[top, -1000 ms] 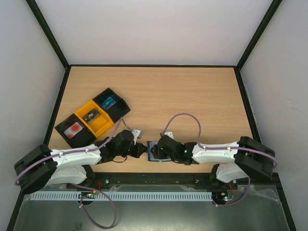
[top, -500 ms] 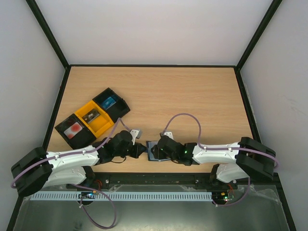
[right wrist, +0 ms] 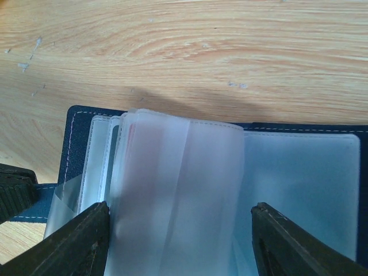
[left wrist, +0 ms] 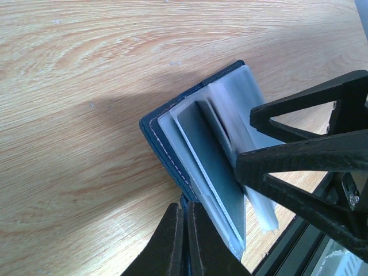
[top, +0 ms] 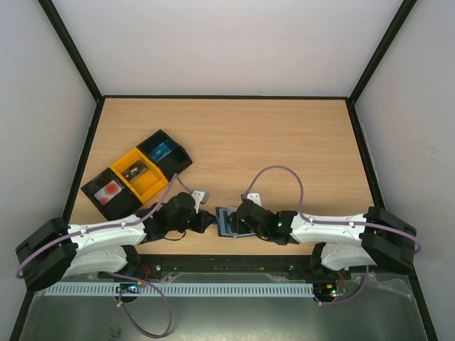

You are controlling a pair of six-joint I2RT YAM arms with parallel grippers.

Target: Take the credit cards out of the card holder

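Note:
The navy card holder (top: 229,222) lies open near the table's front edge, its clear sleeves fanned up (left wrist: 150,123) (right wrist: 75,132). My left gripper (top: 210,221) (left wrist: 185,230) is shut on the holder's small navy closure tab. My right gripper (top: 239,222) (right wrist: 179,215) is open. Its fingers (left wrist: 305,155) straddle a curled frosted sleeve, one on each side. A pinkish-red credit card (right wrist: 144,167) shows faintly through that sleeve. A dark blue-grey card (left wrist: 213,155) sits in another sleeve.
A row of three open trays (top: 135,174), black, yellow and black, lies at the left. A light blue card (top: 161,150) rests in the far black one and a pinkish-red one (top: 109,190) in the near one. The table's front edge is just below the holder.
The right arm's elbow and base link have swung rightward while its gripper stays over the holder. The left arm has shifted slightly and keeps its hold on the tab.

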